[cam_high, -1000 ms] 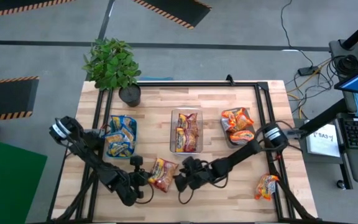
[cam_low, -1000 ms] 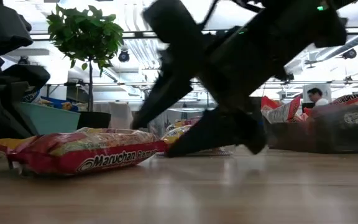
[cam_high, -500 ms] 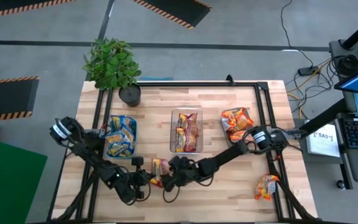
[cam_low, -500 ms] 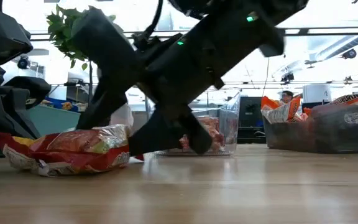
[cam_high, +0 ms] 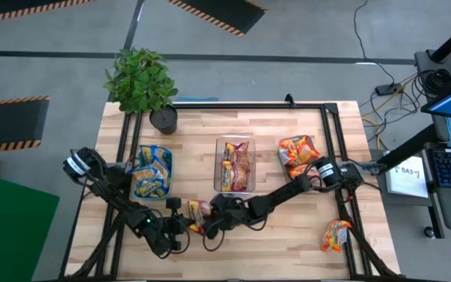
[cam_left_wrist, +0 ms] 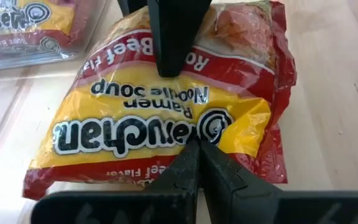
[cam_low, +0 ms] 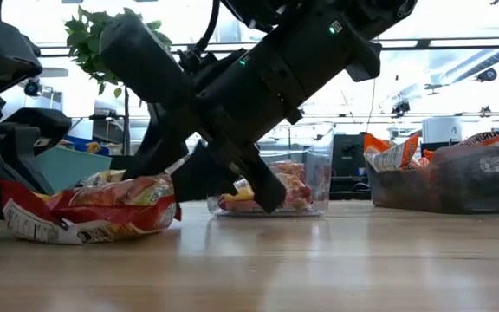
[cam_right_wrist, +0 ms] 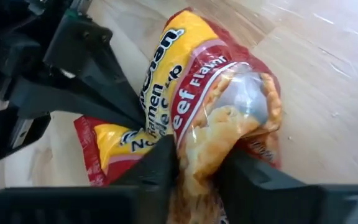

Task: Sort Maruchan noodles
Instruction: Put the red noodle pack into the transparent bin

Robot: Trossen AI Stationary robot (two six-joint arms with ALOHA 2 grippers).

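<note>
One Maruchan noodles packet (cam_high: pixel 198 212), yellow with red edges, lies on the table near its front edge, between my two grippers. My right gripper (cam_right_wrist: pixel 201 171) is closing on its right end. My left gripper (cam_left_wrist: pixel 197 146) is shut, and its tips meet the packet's left side. In the low view the packet (cam_low: pixel 85 208) looks bunched up under the right gripper (cam_low: pixel 223 178). My left gripper touches the packet's yellow face near its edge (cam_left_wrist: pixel 194 132) with its shut fingertips. It comes low from the table's left. The packet lies on the table in front of it. My right gripper pinches the packet's clear-windowed end (cam_right_wrist: pixel 219 134) between its two fingers (cam_right_wrist: pixel 160 163). It comes slanting down from the table's right. The wrapper is crumpled between them, and the packet's other end (cam_low: pixel 29 221) rests on the table.
Behind the packet stand a teal bin (cam_high: pixel 167 166) with blue packets, a clear bin (cam_high: pixel 218 157) with maroon ones and a grey bin (cam_high: pixel 286 174) with orange ones. One orange packet (cam_high: pixel 336 233) lies at the front right. A potted plant (cam_high: pixel 142 82) stands at the far left.
My right gripper has moved toward the table's left onto the packet and is closing on its right end. The packet has slid a little left against my left gripper and bunched up from flat, its right end now raised.
</note>
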